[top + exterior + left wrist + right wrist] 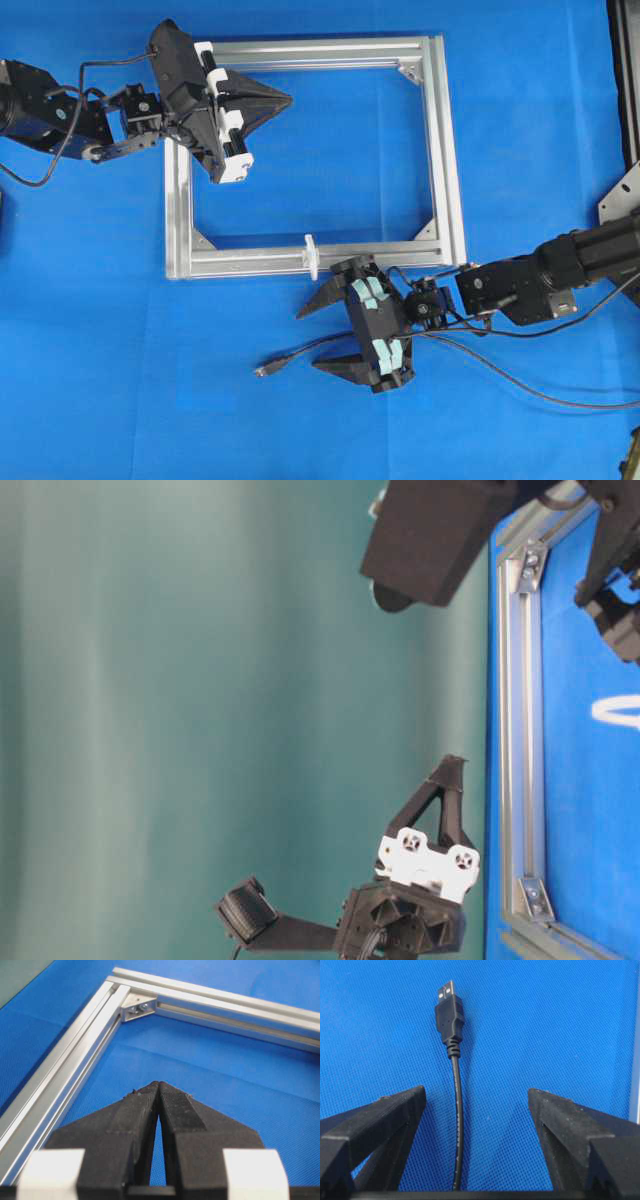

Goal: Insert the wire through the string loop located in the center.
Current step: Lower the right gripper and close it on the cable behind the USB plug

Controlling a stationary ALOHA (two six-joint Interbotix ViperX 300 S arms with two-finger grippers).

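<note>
The thin black wire (pixel 456 1125) with its ribbed rectangular plug lies on woven blue bench cloth between the right end effector's (pixel 322 336) wide-spread, empty jaws. The left end effector (pixel 159 1091) is pinched closed, empty.

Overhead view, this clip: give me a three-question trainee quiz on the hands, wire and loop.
1. True or false: the right hand already grips the wire.
2. The left hand is: A open, B shut and empty, C shut on the wire.
3. Which bar of the aluminium frame carries the string loop in the overhead view?

Key: 1 false, its fingers stand apart on either side of the wire, which lies on the blue mat. 2 B. 3 the bottom bar.
</note>
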